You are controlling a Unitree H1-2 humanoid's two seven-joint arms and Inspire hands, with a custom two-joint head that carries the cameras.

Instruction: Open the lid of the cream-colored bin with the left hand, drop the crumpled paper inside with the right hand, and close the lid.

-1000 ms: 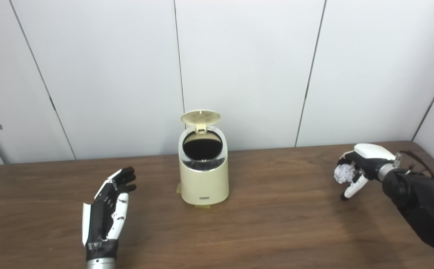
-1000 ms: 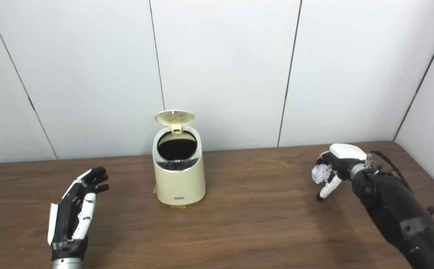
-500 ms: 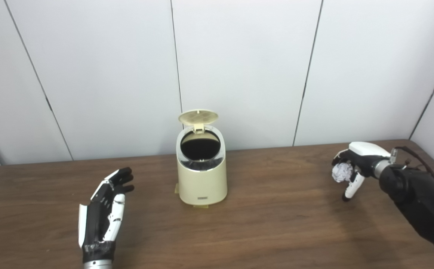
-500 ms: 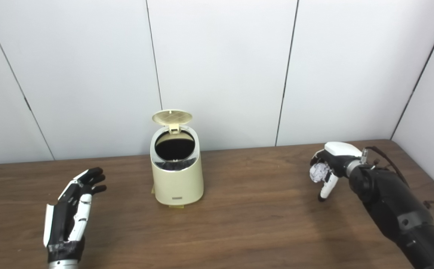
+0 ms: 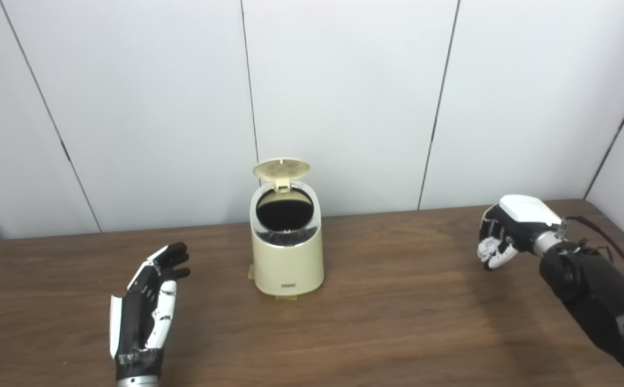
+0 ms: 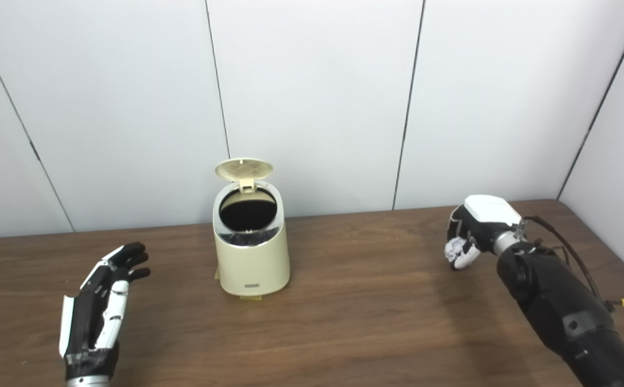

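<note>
Right hand [image 5: 508,231] curled tight round the paper [image 5: 487,250] above the worktop [image 5: 397,312] at far right, left hand [image 5: 148,306] empty with fingers half curled at near left, bin [image 5: 287,252] upright between them, lid [image 5: 281,168] raised.

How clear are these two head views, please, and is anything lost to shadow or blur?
Left eye view: even, soft lighting, no glare; the bin is sharp but its inside is pure black. Right eye view: likewise sharp; the crumpled paper is mostly hidden within the right hand, with a faint shadow on the table.
</note>
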